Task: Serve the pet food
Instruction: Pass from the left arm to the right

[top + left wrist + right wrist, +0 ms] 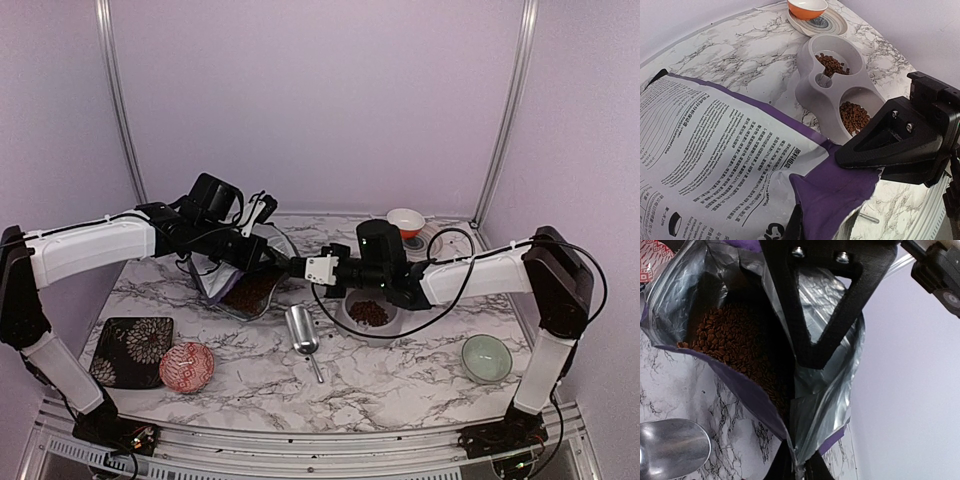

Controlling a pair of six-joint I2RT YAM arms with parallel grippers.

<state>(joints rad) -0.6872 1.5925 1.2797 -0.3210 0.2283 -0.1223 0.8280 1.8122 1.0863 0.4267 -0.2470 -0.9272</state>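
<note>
My left gripper (pixel 802 225) is clamped on the bag's (pixel 715 150) purple rim, and my right gripper (pixel 799 467) pinches the same mouth opposite it. I see kibble (pixel 725 340) heaped inside the bag, left of the table's (pixel 400 370) centre, and in both cups of the feeder (pixel 810 85), right of centre.

White-shelled left arm (pixel 90 250) and right arm (pixel 470 278) stretch inward, tips almost meeting; left gripper (pixel 268 253) clamps the purple printed foil bag (pixel 715 150), right gripper (pixel 799 466) pinches its rim.
</note>
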